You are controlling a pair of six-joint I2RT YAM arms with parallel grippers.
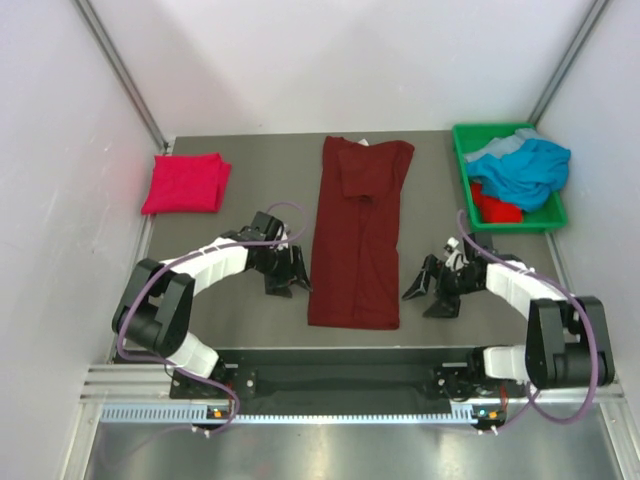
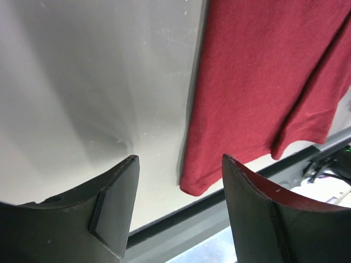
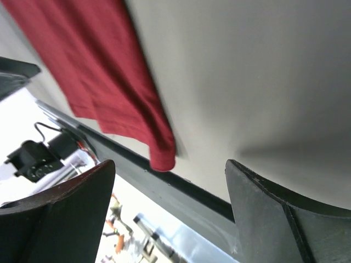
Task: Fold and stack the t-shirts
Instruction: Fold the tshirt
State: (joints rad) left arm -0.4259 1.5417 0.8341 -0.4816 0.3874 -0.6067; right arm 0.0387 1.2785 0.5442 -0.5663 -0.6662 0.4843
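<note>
A dark maroon t-shirt [image 1: 357, 228] lies in the middle of the table, folded lengthwise into a long strip with the sleeves turned in. Its near corner shows in the left wrist view [image 2: 263, 82] and in the right wrist view [image 3: 104, 76]. A bright crimson t-shirt [image 1: 186, 182] lies folded at the far left. A teal-blue t-shirt [image 1: 520, 168] lies crumpled in the green bin [image 1: 462, 143]. My left gripper [image 1: 291, 277] is open and empty just left of the maroon strip. My right gripper [image 1: 426, 295] is open and empty just right of it.
Red cloth [image 1: 493, 208] lies under the teal shirt in the bin at the far right. The table's near edge and metal rail [image 1: 340, 410] run close below the shirt's hem. White walls enclose the table on three sides.
</note>
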